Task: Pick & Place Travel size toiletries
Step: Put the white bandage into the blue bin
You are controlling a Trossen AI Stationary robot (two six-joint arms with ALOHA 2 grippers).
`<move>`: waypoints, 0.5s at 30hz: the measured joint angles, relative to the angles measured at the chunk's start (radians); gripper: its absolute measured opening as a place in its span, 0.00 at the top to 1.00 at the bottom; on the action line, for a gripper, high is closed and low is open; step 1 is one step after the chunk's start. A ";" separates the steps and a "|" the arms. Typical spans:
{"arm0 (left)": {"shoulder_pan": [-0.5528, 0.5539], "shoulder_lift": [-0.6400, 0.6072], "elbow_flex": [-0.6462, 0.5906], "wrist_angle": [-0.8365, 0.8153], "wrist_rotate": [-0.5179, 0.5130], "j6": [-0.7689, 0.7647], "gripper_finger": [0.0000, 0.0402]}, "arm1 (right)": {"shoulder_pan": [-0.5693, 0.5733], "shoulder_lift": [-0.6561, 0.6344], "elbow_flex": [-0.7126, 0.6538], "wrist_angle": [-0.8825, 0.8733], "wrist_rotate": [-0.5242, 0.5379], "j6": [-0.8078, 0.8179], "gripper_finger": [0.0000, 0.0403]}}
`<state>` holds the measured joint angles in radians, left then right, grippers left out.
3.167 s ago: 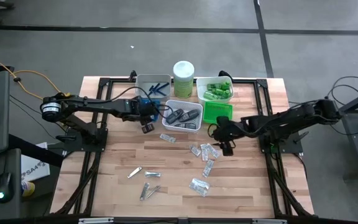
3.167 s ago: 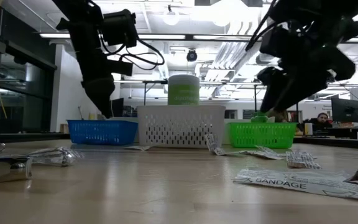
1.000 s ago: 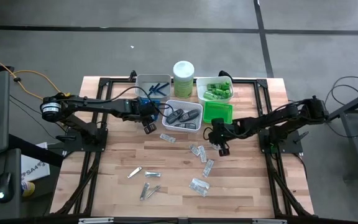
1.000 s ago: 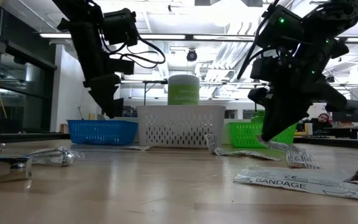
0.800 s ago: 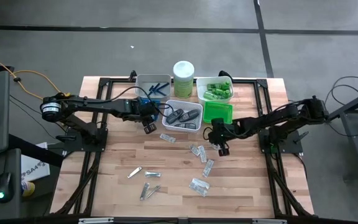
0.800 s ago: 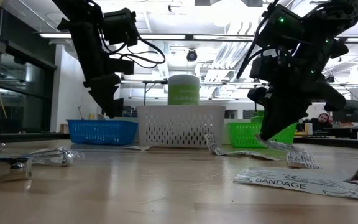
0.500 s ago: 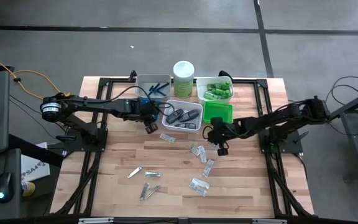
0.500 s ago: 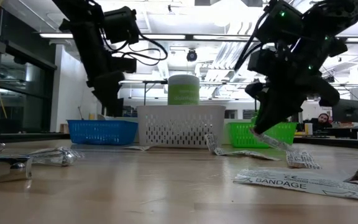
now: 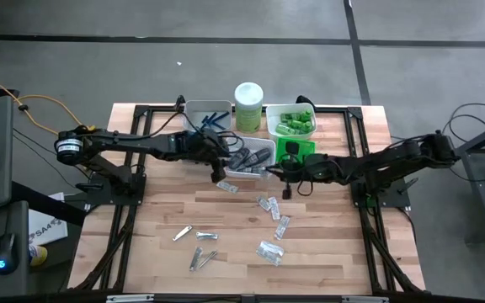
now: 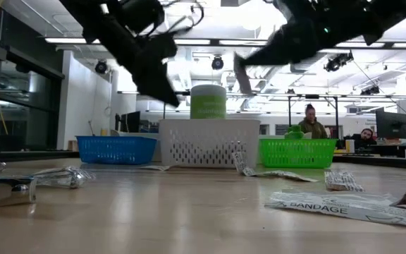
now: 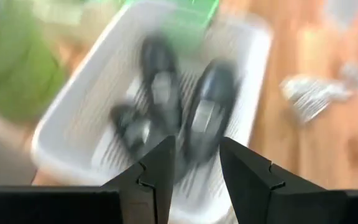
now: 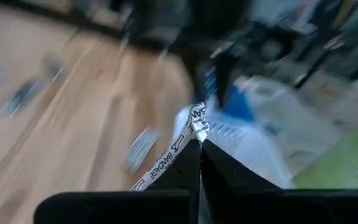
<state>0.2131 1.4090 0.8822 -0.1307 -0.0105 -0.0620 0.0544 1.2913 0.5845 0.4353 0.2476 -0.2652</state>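
Note:
The travel size toiletries lie spread over the table. Dark oval cases [image 11: 207,112] rest in a white tray [image 9: 247,158]. Clear bandage packets [image 9: 274,208] lie flat mid-table, and silver clippers [image 9: 202,257] lie near the front. My left gripper [image 11: 194,168] hovers open above the white tray with nothing between its fingers. My right gripper [image 9: 280,172] is raised beside the green tray [image 9: 296,150], shut on one bandage packet [image 12: 178,151]. My right gripper pinches the bandage packet by one end [image 12: 196,129] between its two fingertips. The rest of the strip trails away from the fingers, lifted clear of the table.
At the back stand a tray with blue razors [image 9: 207,114], a pale-green canister [image 9: 248,94] and a white tray of green tubes [image 9: 290,123]. More packets [image 9: 269,250] and a clipper [image 9: 183,232] lie on the front half. People show beyond the table [image 10: 310,125].
My right gripper has risen from the table with the bandage packet, lifting it clear, and has gone toward the far edge and the trays. My left gripper has risen and moved toward the table's right, over the white tray.

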 joint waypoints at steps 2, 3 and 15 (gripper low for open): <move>0.000 0.000 0.000 0.081 0.025 0.018 0.69 | 0.000 0.018 0.000 0.070 0.058 0.005 1.00; 0.000 0.000 0.000 0.116 0.030 0.028 0.69 | 0.000 0.024 0.000 0.091 0.088 0.006 1.00; -0.021 0.024 0.000 0.363 0.066 0.061 0.58 | -0.011 0.154 0.000 0.376 0.222 -0.043 1.00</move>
<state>0.1921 1.4326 0.8825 0.2328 0.0555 -0.0006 0.0429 1.4455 0.5842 0.8110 0.4700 -0.3084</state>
